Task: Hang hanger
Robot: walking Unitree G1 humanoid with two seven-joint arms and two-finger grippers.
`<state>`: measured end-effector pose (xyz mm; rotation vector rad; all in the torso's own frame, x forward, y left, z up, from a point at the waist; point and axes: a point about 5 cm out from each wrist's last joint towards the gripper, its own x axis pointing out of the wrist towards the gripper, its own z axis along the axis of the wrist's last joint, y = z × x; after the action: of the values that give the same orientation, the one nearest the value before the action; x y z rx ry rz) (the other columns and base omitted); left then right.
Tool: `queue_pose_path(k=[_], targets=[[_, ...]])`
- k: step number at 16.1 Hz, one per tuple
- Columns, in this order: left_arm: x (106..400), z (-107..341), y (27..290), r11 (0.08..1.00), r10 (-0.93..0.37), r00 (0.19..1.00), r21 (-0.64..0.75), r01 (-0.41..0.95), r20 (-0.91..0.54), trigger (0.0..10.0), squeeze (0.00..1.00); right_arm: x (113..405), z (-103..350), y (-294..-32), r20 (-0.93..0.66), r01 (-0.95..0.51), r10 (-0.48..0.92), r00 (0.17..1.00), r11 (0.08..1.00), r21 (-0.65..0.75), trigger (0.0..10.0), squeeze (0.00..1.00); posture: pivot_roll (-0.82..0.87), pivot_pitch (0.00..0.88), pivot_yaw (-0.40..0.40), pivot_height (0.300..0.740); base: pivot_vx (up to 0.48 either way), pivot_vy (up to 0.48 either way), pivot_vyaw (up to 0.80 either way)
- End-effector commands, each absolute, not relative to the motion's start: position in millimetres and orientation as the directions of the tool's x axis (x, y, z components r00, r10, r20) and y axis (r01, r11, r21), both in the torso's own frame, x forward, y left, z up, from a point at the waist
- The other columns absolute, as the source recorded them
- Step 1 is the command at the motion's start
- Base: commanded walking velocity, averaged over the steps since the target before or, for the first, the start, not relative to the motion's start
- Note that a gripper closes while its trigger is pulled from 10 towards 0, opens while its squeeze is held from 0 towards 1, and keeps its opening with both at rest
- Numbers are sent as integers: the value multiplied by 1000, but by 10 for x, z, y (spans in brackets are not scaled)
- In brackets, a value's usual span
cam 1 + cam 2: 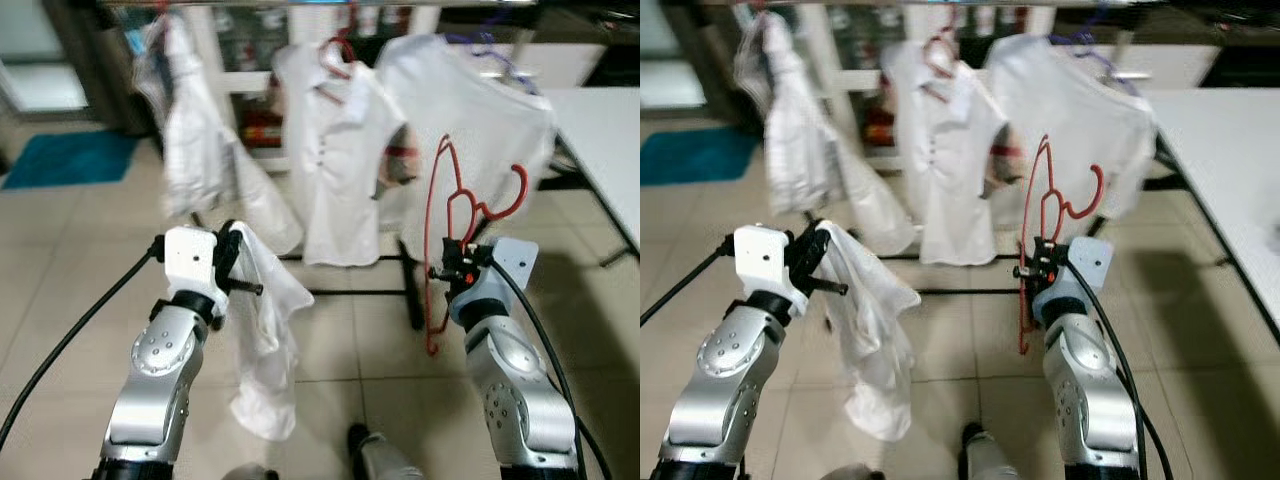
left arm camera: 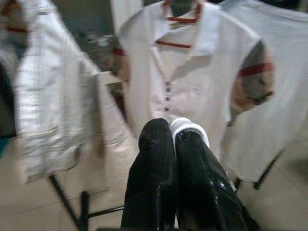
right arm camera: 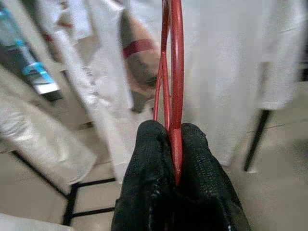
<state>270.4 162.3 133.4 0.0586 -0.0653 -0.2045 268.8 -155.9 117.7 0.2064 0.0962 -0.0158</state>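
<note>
**Hanger held below and short of the rack**

In front of the clothes rack, the right gripper [image 1: 452,268] is clamped on a thin red wire hanger [image 1: 447,225]. The hanger is held upright, long axis near vertical, its hook [image 1: 515,190] at the side, turned to the robot's right. The rack's rail runs above and beyond the hook, past the top of the head views; the hanger is carried by the right arm, so an upward and forward reach is judged necessary. The right forearm is raised, wrist level. The left gripper [image 1: 238,270] is closed on a limp white cloth garment [image 1: 268,340], which hangs toward the tiled floor [image 1: 60,260]. White shirts [image 1: 335,160] hang just ahead.
</note>
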Motion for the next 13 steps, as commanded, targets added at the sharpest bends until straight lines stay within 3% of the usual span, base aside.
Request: queue_pose_path(k=[1, 4, 6, 9, 13], targets=[[2683, 1361, 1602, 973, -229, 972, 35, 228, 57, 10000, 0, 2667, 1169, -1561, -93, 28, -10, 996, 980, 195, 10000, 0, -61, 135, 56, 740, 0, 0, -800], [2694, 1390, 1614, 971, -234, 970, 67, 230, 68, 10000, 0, 2668, 1213, -1559, -61, 17, 1, 998, 956, 292, 10000, 0, -60, 136, 56, 740, 0, 0, -800], [2692, 1391, 1603, 975, -219, 972, 71, 213, 90, 10000, 0, 2667, 1196, -1569, -71, 27, -6, 997, 954, 297, 10000, 0, -62, 136, 56, 740, 0, 0, -800], [2711, 1411, 1616, 984, -174, 978, 67, 167, 112, 10000, 0, 2663, 1188, -1568, -73, 30, -8, 997, 953, 300, 10000, 0, -61, 137, 58, 740, 0, 0, 0], [2723, 1410, 1663, 990, -136, 985, 52, 131, 109, 10000, 0, 2662, 1189, -1577, -73, 33, -11, 997, 952, 303, 10000, 0, -62, 137, 58, 740, 0, 0, -800]])
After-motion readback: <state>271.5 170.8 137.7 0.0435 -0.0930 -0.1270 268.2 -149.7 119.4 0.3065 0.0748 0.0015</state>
